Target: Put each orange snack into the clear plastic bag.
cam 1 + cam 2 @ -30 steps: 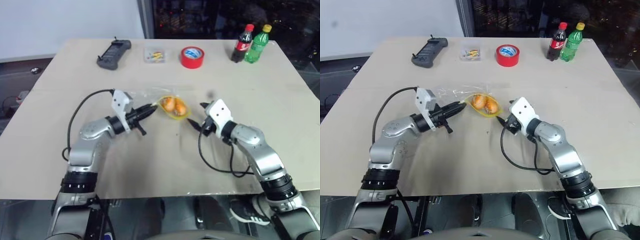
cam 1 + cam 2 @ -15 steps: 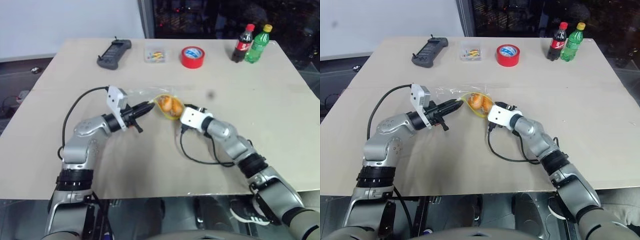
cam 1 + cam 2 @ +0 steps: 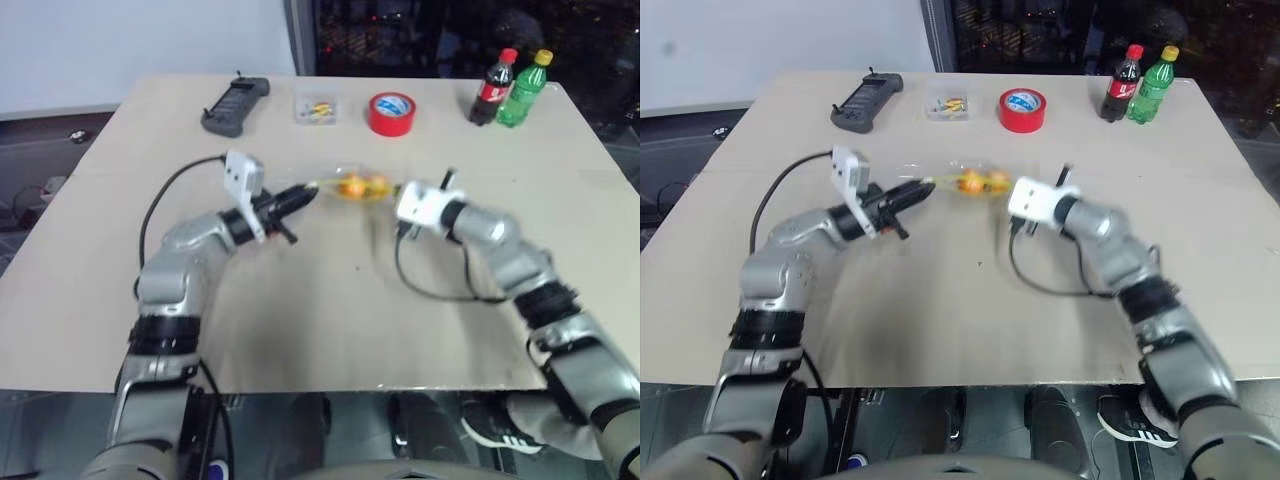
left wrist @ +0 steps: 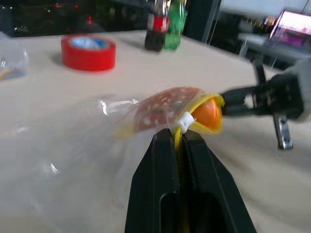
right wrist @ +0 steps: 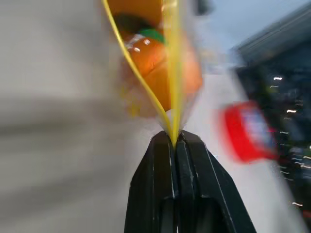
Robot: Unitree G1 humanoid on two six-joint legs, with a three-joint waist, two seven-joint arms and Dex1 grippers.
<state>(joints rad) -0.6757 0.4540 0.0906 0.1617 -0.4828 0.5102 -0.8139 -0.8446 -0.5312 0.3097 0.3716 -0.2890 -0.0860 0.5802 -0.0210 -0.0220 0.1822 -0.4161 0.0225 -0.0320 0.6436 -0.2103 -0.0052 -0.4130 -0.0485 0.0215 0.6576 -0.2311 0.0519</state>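
My right gripper (image 5: 175, 138), open a second ago, has now closed on the yellow strip of the crinkly clear plastic bag (image 3: 335, 183), opposite my left gripper (image 4: 179, 138), which stays clamped on the same strip. The bag has lifted off the bench (image 3: 330, 310) and hangs stretched between both grippers. Both small oval orange snacks (image 3: 358, 186) sit inside, so I judge only sealing remains.

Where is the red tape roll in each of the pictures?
Left eye view: red tape roll at the table's far edge, between the small clear box and the two bottles.
Right eye view: same spot, left of the bottles.
Left wrist view: far behind the clear plastic bag, bottles beside it.
Right wrist view: a red blur beyond the bag.
Shared landmark: the bag's yellow strip.
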